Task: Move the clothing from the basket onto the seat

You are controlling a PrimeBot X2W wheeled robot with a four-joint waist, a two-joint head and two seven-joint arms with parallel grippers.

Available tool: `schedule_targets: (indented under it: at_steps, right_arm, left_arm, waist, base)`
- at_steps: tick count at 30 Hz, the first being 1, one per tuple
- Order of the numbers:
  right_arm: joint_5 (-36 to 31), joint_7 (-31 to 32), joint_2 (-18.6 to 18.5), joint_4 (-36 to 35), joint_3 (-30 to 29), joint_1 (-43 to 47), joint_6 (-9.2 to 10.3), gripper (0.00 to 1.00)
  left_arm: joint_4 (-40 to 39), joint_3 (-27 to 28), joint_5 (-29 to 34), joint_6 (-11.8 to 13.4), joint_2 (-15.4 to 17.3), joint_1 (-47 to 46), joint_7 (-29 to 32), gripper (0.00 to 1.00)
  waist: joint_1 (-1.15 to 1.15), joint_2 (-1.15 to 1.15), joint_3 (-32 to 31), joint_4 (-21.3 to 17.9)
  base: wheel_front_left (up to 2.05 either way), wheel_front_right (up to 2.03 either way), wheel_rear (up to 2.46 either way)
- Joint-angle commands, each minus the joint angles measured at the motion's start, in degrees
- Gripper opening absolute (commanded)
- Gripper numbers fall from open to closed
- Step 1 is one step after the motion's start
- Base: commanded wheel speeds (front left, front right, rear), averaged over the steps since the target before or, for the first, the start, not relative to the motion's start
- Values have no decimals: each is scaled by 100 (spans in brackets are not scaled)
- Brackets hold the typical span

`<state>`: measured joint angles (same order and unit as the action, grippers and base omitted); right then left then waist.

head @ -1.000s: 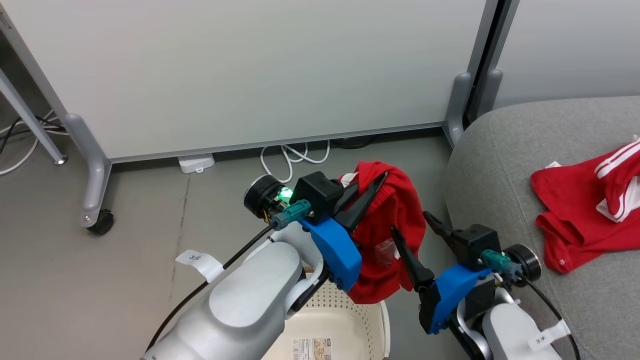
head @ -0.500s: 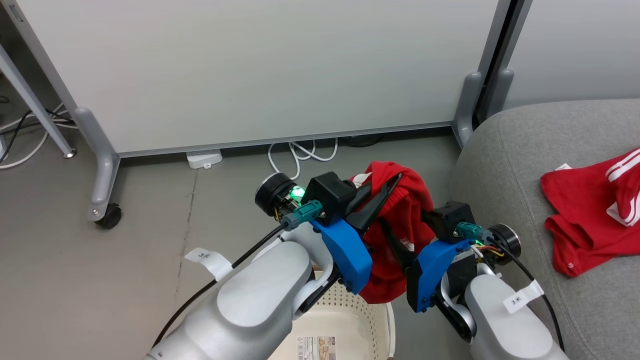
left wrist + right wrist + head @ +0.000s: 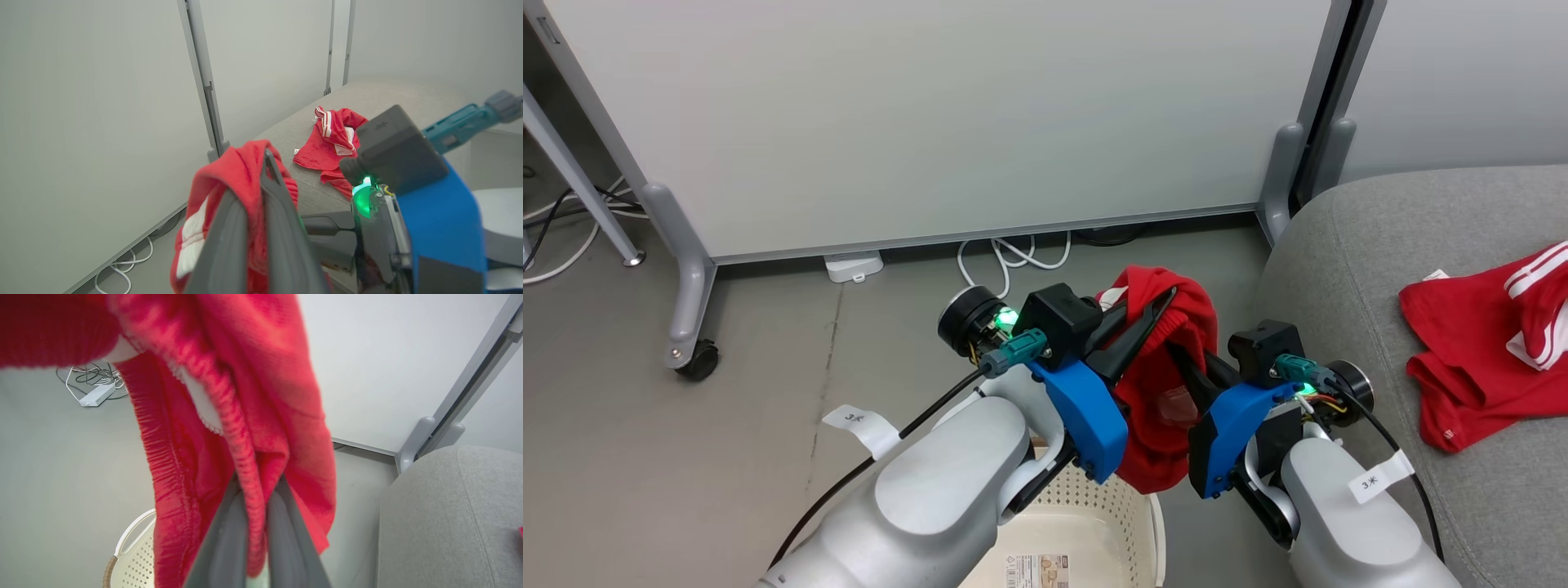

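Observation:
A red garment (image 3: pixel 1156 392) of the clothing hangs in the air above the cream-white basket (image 3: pixel 1094 523). My left gripper (image 3: pixel 1166 296) is shut on its top fold, and my right gripper (image 3: pixel 1174 353) is shut on a fold lower down its right side. In the right wrist view the fingers (image 3: pixel 229 522) pinch a ribbed red edge (image 3: pixel 245 457), with the basket rim (image 3: pixel 130 535) below. The left wrist view has the left gripper (image 3: pixel 265 157) clamped on red cloth (image 3: pixel 233 171). A second red garment with white stripes (image 3: pixel 1478 359) lies on the grey seat (image 3: pixel 1347 269).
A white partition panel (image 3: pixel 931 122) on castor feet (image 3: pixel 696 361) stands behind. White cables (image 3: pixel 1013 253) and a white adapter (image 3: pixel 854 265) lie on the grey floor at its base. The seat's rounded edge is just right of my right arm.
My right gripper has swung left from beside the seat to the hanging garment and shut on it. The left gripper keeps its hold. The camera has shifted slightly.

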<state>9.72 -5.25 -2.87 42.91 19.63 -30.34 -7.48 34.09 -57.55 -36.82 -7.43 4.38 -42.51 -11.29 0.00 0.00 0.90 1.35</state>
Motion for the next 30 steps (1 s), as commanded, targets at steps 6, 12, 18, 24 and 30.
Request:
schedule_targets:
  at_steps: [6,12,18,24,30]
  right_arm:
    - [101,-152,-3,126,-9,-141,-3,0]
    - [103,-244,-3,193,-62,-213,-3,0]
    - [53,-330,-2,234,-158,-227,-3,0]
    - [3,-360,-2,225,-257,-207,-2,0]
    - [-66,-381,-2,155,-392,-103,-3,0]
  left_arm:
    - [31,-6,-47,36,52,-16,-43,0]
    - [35,33,-98,97,102,94,-90,100]
    - [-38,96,-170,146,206,313,-208,100]
    - [-295,321,-217,267,478,803,-357,100]
    - [-949,886,0,458,779,1453,-393,100]
  waist:
    - [0,0,-14,-41]
    - [0,0,16,-62]
    - [0,0,16,-60]
    - [0,0,32,-69]
    - [0,0,75,-80]
  base:
    - [0,0,0]
    - [0,0,0]
    - [0,0,0]
    - [0,0,0]
    - [0,0,0]
